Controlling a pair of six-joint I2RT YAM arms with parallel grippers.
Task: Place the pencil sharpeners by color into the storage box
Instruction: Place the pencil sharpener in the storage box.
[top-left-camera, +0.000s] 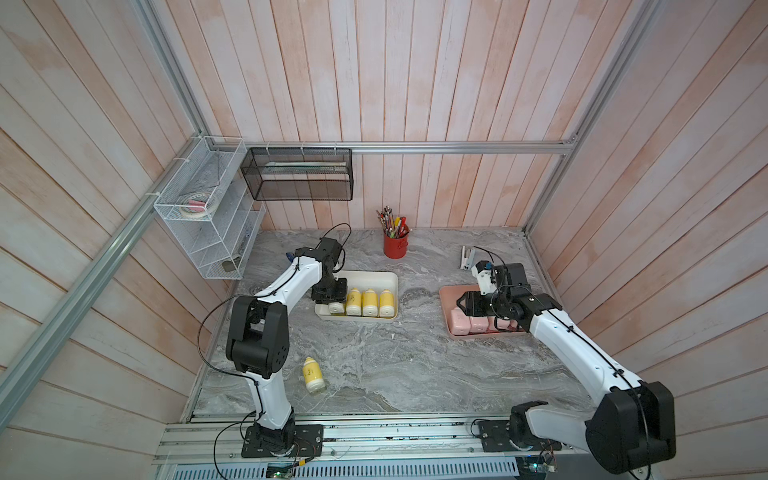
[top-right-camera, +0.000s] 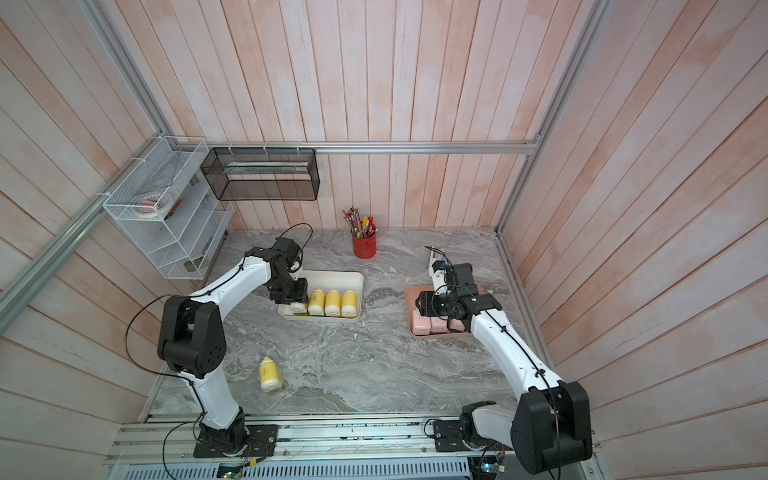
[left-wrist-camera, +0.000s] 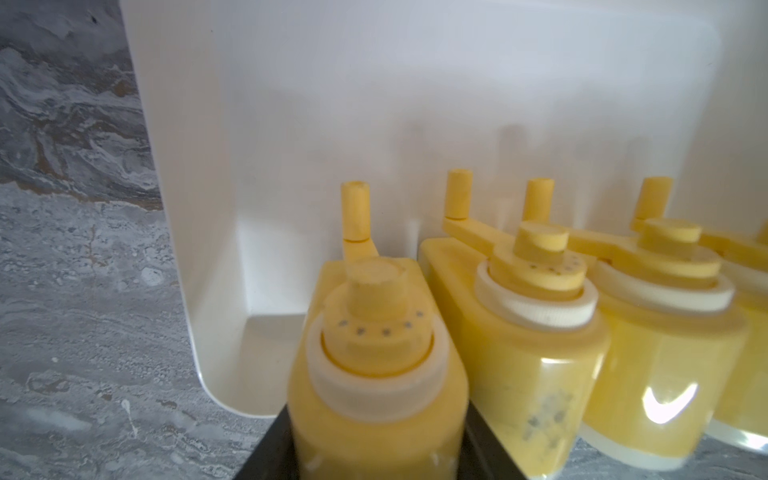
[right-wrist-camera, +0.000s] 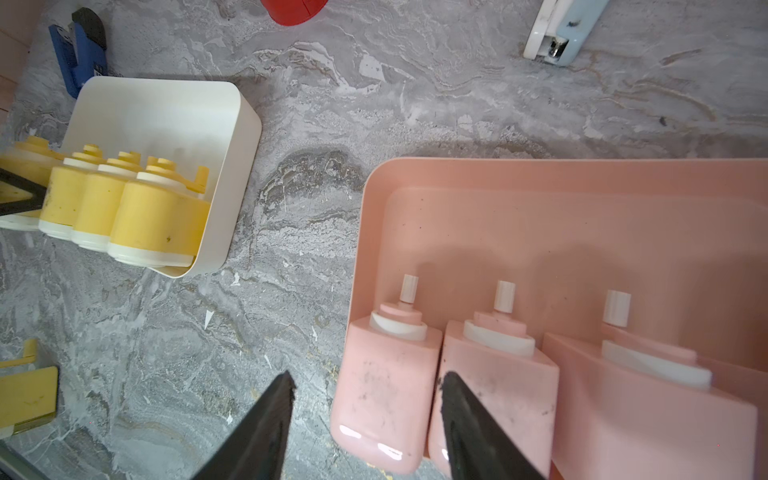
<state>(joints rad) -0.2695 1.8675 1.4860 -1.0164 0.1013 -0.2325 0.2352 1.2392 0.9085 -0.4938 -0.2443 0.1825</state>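
Note:
My left gripper (top-left-camera: 332, 301) (left-wrist-camera: 376, 436) is shut on a yellow pencil sharpener (left-wrist-camera: 374, 374) at the left end of the cream storage box (top-left-camera: 374, 274) (left-wrist-camera: 291, 124). Three other yellow sharpeners (top-left-camera: 370, 303) (top-right-camera: 332, 302) lie beside it in a row. One more yellow sharpener (top-left-camera: 312, 374) (top-right-camera: 269, 374) lies loose on the table near the left arm's base. My right gripper (top-left-camera: 459, 304) (right-wrist-camera: 368, 382) hangs open over the pink tray (top-left-camera: 445, 297) (right-wrist-camera: 540, 187), its fingers either side of the end pink sharpener (right-wrist-camera: 386, 395). Three pink sharpeners (top-left-camera: 467, 324) show in the right wrist view; the arm hides part of the tray in both top views.
A red pencil cup (top-left-camera: 395, 245) stands at the back centre. A pale stapler (top-left-camera: 466, 257) (right-wrist-camera: 561, 33) lies behind the pink tray, and a blue stapler (right-wrist-camera: 79, 54) behind the cream box. A white wire rack (top-left-camera: 208, 216) and a black mesh basket (top-left-camera: 299, 174) hang on the walls.

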